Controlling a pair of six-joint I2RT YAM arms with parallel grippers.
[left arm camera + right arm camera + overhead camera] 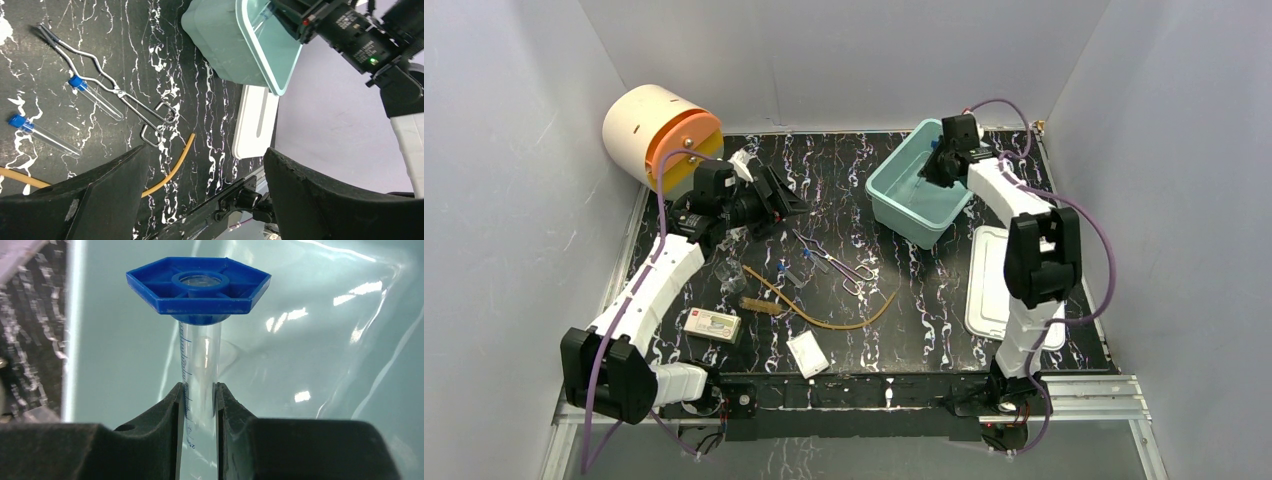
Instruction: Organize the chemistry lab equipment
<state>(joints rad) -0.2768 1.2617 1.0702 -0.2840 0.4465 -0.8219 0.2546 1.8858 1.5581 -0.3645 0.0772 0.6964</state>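
Here, a seemingly light, fragile graduated cylinder [200, 360] is clamped mid-tube by the right gripper [199, 392]; the left gripper [204, 155] is held open.

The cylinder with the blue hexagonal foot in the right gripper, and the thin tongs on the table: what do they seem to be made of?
The clear graduated cylinder looks like transparent glass or plastic: the background shows through. Its blue hexagonal foot looks like matte moulded plastic, with ribs. The thin wire tongs look like shiny bare metal.
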